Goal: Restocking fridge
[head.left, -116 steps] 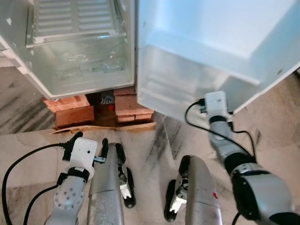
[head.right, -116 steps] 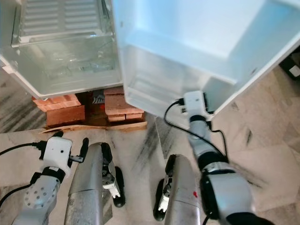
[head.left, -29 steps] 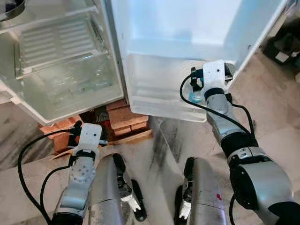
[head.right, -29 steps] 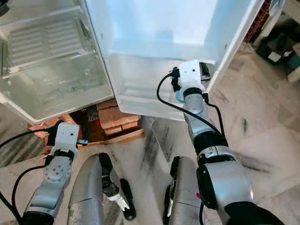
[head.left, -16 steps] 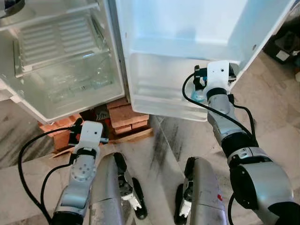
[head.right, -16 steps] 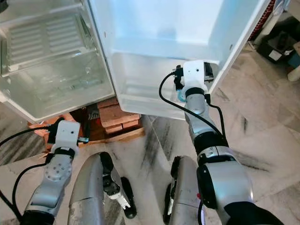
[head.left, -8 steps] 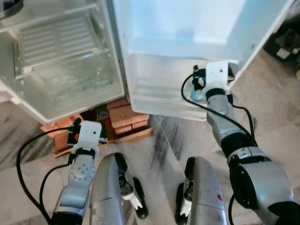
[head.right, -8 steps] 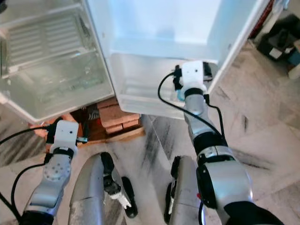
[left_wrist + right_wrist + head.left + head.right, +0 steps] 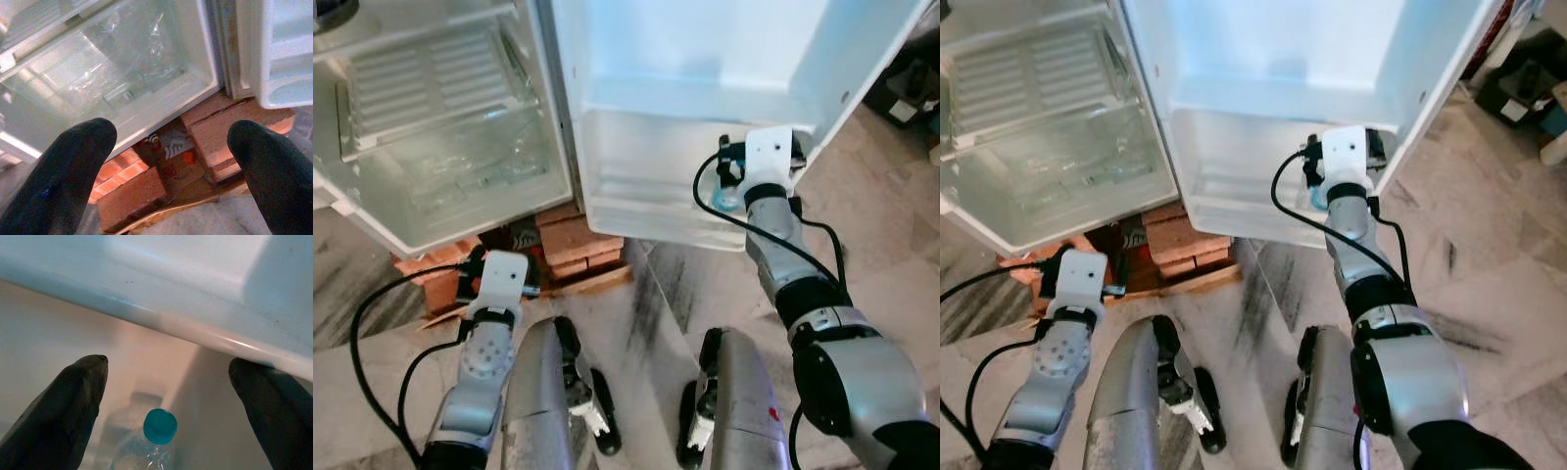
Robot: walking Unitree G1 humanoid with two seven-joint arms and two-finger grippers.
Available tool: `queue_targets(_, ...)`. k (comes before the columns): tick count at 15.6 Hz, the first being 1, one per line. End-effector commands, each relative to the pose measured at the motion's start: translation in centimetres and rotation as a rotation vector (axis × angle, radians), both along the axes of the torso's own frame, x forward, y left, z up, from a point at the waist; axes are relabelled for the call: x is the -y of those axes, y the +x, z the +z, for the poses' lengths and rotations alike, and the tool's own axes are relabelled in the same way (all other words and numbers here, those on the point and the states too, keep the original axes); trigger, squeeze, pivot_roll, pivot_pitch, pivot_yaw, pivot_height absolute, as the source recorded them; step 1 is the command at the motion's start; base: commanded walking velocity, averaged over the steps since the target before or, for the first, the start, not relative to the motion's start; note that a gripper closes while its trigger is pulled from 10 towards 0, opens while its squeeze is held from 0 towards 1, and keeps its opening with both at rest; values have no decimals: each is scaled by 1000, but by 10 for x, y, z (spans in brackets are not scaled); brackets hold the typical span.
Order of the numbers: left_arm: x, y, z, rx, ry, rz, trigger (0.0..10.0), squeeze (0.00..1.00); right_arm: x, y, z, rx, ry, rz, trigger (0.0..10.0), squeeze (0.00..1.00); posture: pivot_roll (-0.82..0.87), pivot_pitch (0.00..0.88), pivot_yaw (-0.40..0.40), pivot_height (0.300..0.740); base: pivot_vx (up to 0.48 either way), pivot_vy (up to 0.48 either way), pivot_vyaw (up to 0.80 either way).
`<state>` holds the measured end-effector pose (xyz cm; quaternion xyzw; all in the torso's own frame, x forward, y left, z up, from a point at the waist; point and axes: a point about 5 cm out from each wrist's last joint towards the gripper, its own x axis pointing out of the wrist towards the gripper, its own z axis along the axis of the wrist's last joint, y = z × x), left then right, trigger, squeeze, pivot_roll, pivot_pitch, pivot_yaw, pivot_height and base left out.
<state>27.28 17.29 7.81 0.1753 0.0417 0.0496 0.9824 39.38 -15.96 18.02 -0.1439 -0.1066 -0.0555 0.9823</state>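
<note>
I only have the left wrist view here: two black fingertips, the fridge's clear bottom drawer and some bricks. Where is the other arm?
Observer: The right gripper is raised to the lower shelf of the open fridge door.
Operator: Is it holding anything?
Observer: No. Its fingers are spread wide, and a clear bottle with a teal cap stands free between them.
Operator: Is that bottle inside the shelf?
Observer: Yes, it stands in the shelf's right end, next to the gripper.
</note>
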Motion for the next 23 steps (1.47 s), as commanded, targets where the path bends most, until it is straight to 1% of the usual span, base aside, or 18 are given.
queue_targets(1, -2, -3, -5, -24, 7, 5, 10000, 0, -23, -2, 125, 531, -48, 116, 10000, 0, 183, 132, 7, 567, 0, 0, 0)
queue_targets(23, -2, -3, -5, -24, 7, 5, 10000, 0, -23, -2, 125, 531, -48, 116, 10000, 0, 183, 132, 7, 567, 0, 0, 0)
